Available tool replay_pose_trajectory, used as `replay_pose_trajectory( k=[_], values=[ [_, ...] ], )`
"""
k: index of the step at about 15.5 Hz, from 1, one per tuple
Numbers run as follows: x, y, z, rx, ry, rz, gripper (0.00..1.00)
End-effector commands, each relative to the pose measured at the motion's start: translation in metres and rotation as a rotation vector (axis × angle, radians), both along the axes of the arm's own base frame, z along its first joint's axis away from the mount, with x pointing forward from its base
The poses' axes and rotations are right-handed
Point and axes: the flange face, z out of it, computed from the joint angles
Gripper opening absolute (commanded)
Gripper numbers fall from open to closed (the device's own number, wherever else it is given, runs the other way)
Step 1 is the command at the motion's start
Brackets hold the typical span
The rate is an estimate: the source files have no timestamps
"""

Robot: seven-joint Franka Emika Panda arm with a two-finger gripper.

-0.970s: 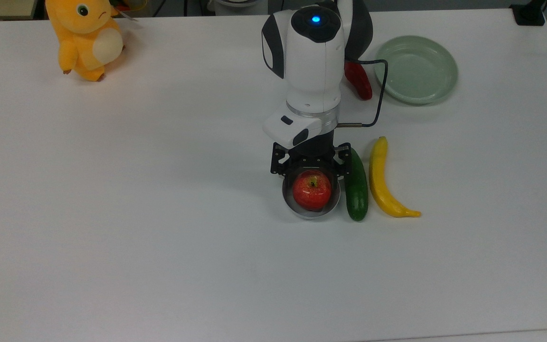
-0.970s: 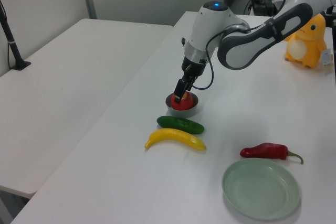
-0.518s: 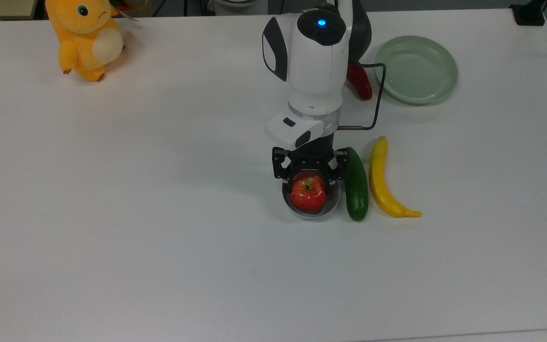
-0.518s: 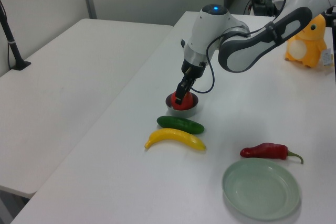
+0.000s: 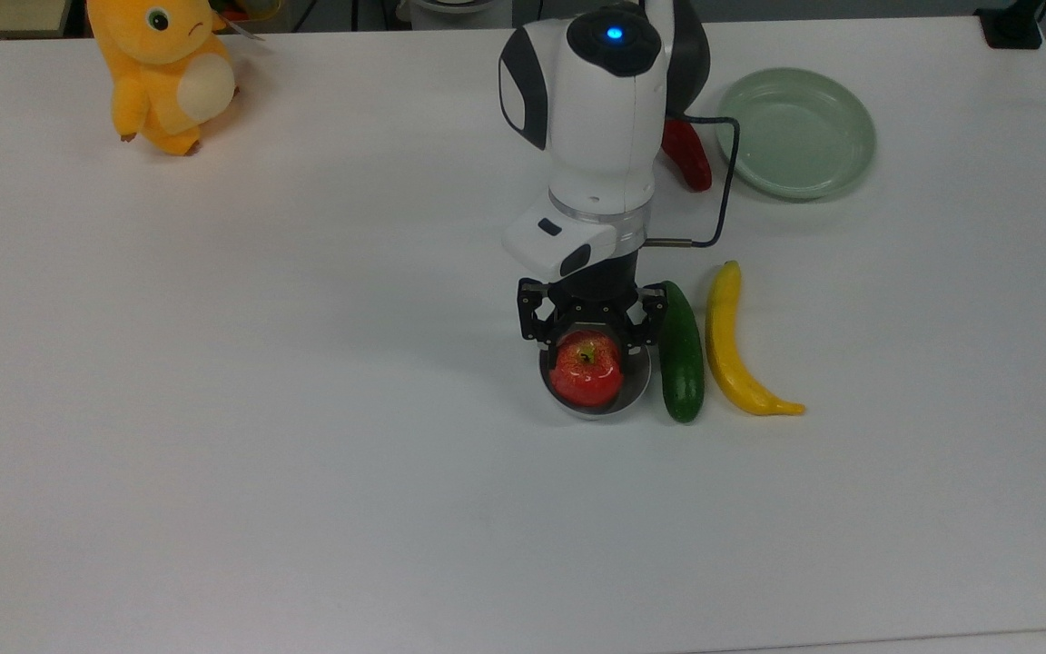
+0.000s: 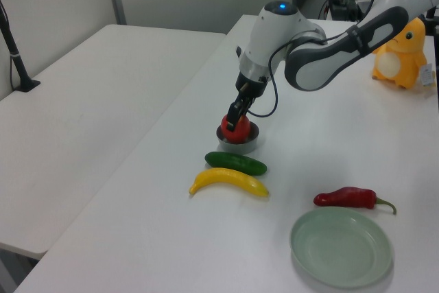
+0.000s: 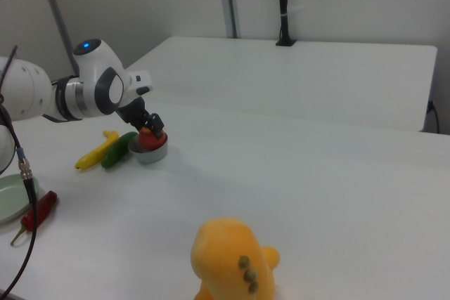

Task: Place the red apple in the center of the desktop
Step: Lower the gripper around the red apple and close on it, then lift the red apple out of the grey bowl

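The red apple (image 5: 587, 371) is still partly inside a small silver bowl (image 5: 621, 403) a little right of the middle of the white desktop (image 5: 305, 363) in the top view. My gripper (image 5: 588, 350) comes down from above and is shut on the apple, one finger on each side. In the left view the apple (image 6: 235, 128) sits partly in the bowl (image 6: 241, 145) with the gripper (image 6: 236, 116) on it. The right view shows the apple (image 7: 148, 138), the gripper (image 7: 153, 128) and the bowl (image 7: 152, 152) at its left.
A green cucumber (image 5: 682, 354) lies right beside the bowl, then a yellow banana (image 5: 736, 350). Behind the arm are a red chili pepper (image 5: 686, 154) and a pale-green plate (image 5: 795, 132). An orange plush toy (image 5: 164, 73) stands at the far left corner.
The fingers have drawn in from wide apart and shut on the apple. The apple has risen slightly out of the bowl and shifted a little to the top view's left.
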Motion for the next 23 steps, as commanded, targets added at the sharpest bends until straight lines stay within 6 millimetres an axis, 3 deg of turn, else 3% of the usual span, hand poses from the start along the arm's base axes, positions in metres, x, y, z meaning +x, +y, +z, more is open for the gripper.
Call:
replay_pose_trajectory(
  k=[1,5,10,15,18,19,21,23],
  values=[
    [-0.01,-0.007,0.039,0.015,-0.045,-0.031,0.25],
    [-0.031,-0.018,0.084,0.018,-0.08,-0.037,0.25],
    [-0.09,-0.036,0.125,-0.067,-0.004,0.019,0.25],
    [-0.111,-0.065,0.109,-0.124,0.112,0.014,0.25],
    [-0.122,-0.095,0.093,-0.174,0.233,0.019,0.25],
    [-0.127,-0.105,0.083,-0.181,0.269,0.009,0.25],
    [-0.137,-0.108,0.052,-0.194,0.33,0.019,0.25],
    [-0.136,-0.118,0.038,-0.196,0.354,0.015,0.25]
  ],
)
